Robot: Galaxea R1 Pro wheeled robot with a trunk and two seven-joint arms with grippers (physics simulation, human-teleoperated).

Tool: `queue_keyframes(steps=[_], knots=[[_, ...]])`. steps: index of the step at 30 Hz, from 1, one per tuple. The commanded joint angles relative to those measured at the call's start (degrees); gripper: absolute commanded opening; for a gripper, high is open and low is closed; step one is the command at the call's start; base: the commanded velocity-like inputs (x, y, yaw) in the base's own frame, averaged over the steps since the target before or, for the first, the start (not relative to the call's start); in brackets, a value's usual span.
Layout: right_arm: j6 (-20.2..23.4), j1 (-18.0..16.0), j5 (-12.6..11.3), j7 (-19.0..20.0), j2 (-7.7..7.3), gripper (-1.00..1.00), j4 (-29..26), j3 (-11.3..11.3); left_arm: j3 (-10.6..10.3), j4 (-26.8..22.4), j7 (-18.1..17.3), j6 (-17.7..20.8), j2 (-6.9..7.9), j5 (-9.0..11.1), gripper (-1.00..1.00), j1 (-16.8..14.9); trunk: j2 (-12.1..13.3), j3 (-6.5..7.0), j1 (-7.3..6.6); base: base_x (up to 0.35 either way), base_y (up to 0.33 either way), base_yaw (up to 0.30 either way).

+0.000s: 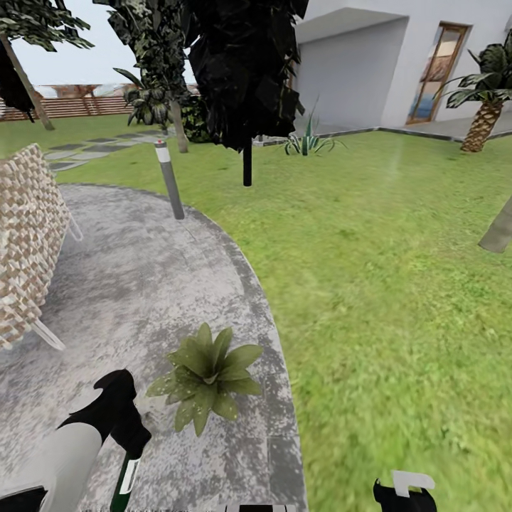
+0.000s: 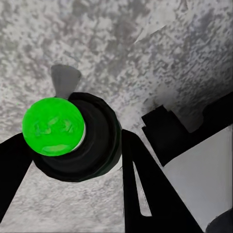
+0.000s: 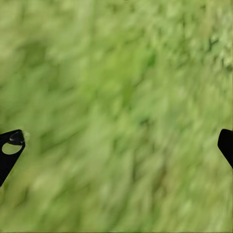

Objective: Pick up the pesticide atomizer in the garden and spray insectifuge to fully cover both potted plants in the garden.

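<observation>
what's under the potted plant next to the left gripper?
The potted plant sits on the grey paved patio, near its curved edge by the lawn. Its leaves spread over the pot, so the pot itself is hidden. The left gripper holds the atomizer beside it.

Beside the mottled grey-and-white stone patio, the potted plant with pointed leaves is mid-green with paler speckles, and the lawn past the patio's curved edge is a patchy yellow-green. On the patio's far side, the woven lattice chair shows a cream-and-tan checker, and the slim bollard light is dark grey with a white band. Over the patio, the dark bottle of the pesticide atomizer is black-green with a bright green round end and a white label.
</observation>
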Motion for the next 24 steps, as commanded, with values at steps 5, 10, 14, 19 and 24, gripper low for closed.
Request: queue_keyframes(steps=[5,10,14,19,24], knots=[[-0.2,0.0,0.6,-0.2,-0.12,1.0,0.1,-0.5,0.4,-4.7,2.3,2.0,-4.78,2.0,-1.0,-0.1,0.0,-0.05,-0.01,0.0,0.0,0.083],[-0.2,0.0,0.5,-0.2,-0.25,1.0,0.0,-0.5,1.7,-5.8,2.7,3.1,-5.5,2.3,-1.0,0.0,0.0,-0.05,-0.01,0.0,0.0,0.043],[-0.2,0.0,0.5,-0.2,-0.19,1.0,0.0,-0.5,2.7,-6.4,2.4,4.0,-5.95,1.9,-1.0,-0.7,0.0,-0.05,-0.01,0.0,0.0,0.245],[-0.2,0.0,0.5,-0.2,-0.37,1.0,-0.1,-0.5,1.0,-4.7,-1.2,8.1,-6.22,1.6,-1.0,-7.9,0.0,-0.05,-0.01,0.0,0.0,0.27],[-0.1,0.0,0.7,-0.1,-0.6,1.0,0.2,-0.4,-10.2,-2.7,-13.4,9.9,-6.15,-1.6,-1.0,-12.3,0.0,-0.05,-0.01,0.0,0.0,0.086]])
